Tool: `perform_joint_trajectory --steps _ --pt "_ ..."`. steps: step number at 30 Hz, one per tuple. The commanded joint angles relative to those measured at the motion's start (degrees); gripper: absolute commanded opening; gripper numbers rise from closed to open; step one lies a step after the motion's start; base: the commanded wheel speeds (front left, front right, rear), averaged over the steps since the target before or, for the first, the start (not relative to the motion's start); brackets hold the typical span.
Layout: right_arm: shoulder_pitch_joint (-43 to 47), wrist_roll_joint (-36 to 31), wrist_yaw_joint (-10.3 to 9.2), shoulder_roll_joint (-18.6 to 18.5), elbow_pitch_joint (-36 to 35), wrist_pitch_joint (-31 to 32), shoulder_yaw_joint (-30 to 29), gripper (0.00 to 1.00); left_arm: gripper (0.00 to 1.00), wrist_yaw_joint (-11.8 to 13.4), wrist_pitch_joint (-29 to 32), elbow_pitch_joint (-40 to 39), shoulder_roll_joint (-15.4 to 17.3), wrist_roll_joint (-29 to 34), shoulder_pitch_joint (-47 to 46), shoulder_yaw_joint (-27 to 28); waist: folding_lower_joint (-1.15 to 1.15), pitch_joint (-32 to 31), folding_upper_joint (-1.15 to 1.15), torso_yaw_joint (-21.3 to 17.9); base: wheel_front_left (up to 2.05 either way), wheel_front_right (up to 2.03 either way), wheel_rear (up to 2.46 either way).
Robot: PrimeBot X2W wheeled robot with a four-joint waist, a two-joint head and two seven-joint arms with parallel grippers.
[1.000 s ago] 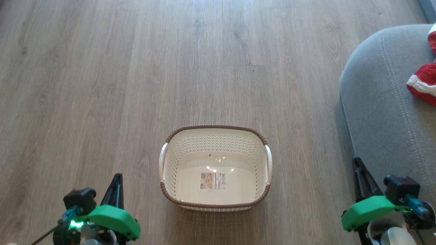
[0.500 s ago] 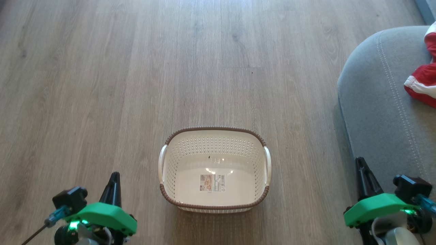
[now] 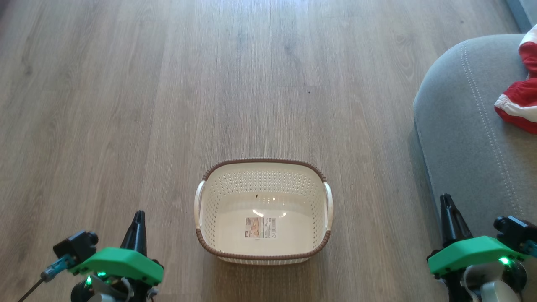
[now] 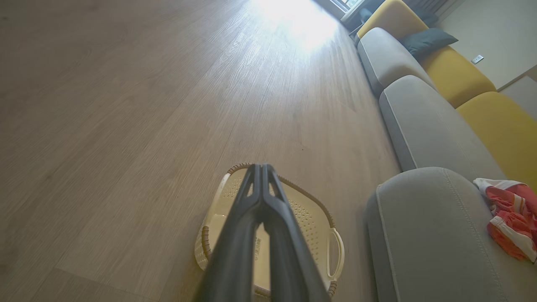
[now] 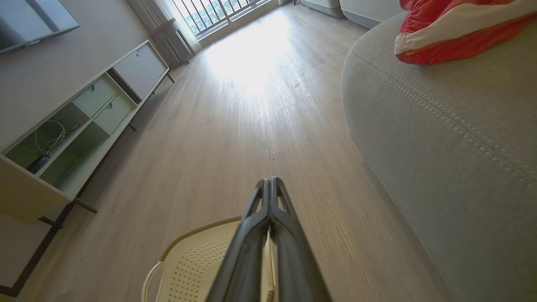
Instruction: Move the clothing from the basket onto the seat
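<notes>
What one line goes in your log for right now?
basket: empty, on floor | clothing: on seat | left gripper: shut, holding nothing | right gripper: shut, holding nothing

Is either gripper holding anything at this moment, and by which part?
Nothing is held. The left gripper and right gripper are both shut with nothing between their fingers. The clothing lies on the seat, apart from both.

Cream perforated basket [image 3: 263,197] with brown rim, red-and-white clothing [image 3: 520,105], grey seat [image 3: 461,126]

Sunlight from a barred window [image 5: 209,12] glares across the wood-plank floor [image 5: 201,151].
</notes>
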Motion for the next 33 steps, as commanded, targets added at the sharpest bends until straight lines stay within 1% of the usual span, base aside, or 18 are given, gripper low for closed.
perform_joint_trajectory --steps 1,33 --pt "-2.32 1.52 -0.01 -0.39 -2.28 0.22 0.19 0.00 0.00 -0.40 0.18 -2.18 0.32 -1.25 -2.26 1.10 0.00 -0.03 0.00 -0.01 0.00 0.00 0.00" --pt "-3.31 24.19 -0.01 -0.48 -3.04 5.32 0.33 0.00 0.00 -1.55 5.42 -4.68 0.36 -20.74 -2.40 3.05 0.00 -1.23 0.00 -0.61 0.00 0.00 0.00"
